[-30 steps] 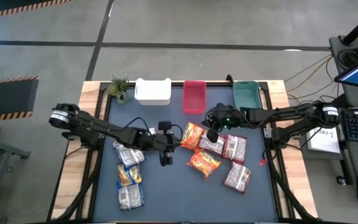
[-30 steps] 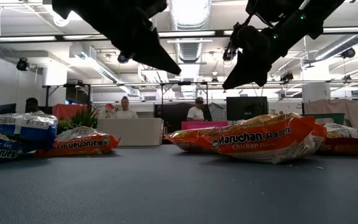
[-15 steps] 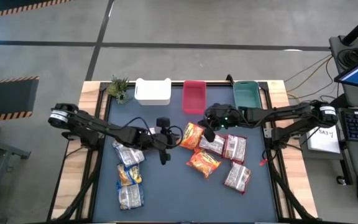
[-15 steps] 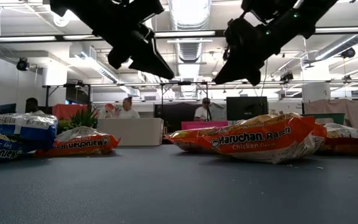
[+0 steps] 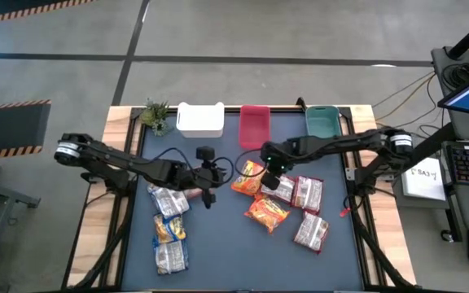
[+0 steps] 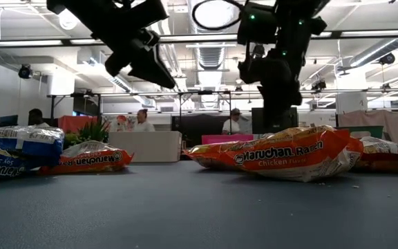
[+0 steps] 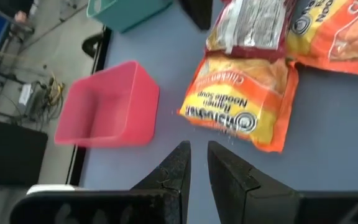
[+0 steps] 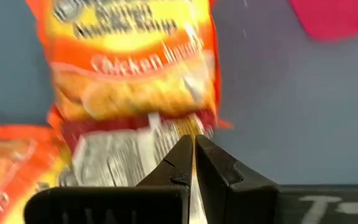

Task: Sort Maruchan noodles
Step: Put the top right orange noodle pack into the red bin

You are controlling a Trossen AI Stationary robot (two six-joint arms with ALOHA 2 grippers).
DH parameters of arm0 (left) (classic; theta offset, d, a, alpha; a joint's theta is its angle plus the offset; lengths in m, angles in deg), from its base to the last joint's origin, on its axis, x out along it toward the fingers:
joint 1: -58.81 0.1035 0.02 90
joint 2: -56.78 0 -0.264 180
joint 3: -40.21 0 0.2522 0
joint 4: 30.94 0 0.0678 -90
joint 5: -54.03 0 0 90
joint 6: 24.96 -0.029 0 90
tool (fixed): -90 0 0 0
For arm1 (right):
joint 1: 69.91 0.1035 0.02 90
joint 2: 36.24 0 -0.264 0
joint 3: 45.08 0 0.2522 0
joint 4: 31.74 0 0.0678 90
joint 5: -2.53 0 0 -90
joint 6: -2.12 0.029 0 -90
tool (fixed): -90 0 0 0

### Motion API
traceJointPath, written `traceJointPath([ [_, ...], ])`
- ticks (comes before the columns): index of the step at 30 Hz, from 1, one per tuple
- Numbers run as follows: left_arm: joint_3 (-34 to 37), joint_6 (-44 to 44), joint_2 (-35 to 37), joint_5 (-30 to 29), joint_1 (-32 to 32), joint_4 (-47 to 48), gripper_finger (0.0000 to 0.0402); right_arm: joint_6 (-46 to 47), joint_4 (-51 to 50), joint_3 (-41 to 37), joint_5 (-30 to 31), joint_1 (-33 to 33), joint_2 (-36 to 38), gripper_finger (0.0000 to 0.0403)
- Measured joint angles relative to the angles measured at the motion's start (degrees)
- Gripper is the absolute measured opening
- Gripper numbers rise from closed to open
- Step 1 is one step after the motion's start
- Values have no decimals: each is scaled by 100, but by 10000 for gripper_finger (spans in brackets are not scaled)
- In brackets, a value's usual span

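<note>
We see every Maruchan noodle packet [image 5: 249, 178] lying on the tabletop, the pink bin [image 5: 254, 126] at the far edge seemingly empty, so sorting looks barely begun, left gripper [image 5: 209, 192] and right gripper [image 5: 270, 172] hovering mid-tabletop, fingers pressed nearly together, holding nothing.
</note>
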Motion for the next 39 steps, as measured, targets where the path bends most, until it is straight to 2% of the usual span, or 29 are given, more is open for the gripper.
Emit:
traceJointPath([
  [4,65,126,162,6,-2,151,38,261,-520,239,2,25,-36,9],
  [9,388,148,400,42,-2,56,38,522,-707,291,0,41,222,9],
  [16,1189,112,934,46,5,-977,38,633,-554,282,46,-167,379,9],
  [19,1376,120,1150,48,5,-1129,38,697,-450,292,5,-405,315,9],
  [22,1443,193,1325,66,2,-1287,38,804,-456,356,-438,-697,225,9],
  [26,1358,8,1504,113,2,-1342,38,1033,-445,499,-1537,-995,213,9],
  [29,1194,27,1639,128,-7,-1245,38,771,-445,628,-1797,-1000,240,9],
  [33,1163,289,1739,248,-55,-936,38,103,-372,706,-1589,-747,268,9],
  [37,1190,250,1733,279,-68,-923,38,-8,-284,687,-678,-381,254,9],
  [39,1194,263,1697,295,-68,-911,38,56,-403,661,-563,-292,248,9],
])
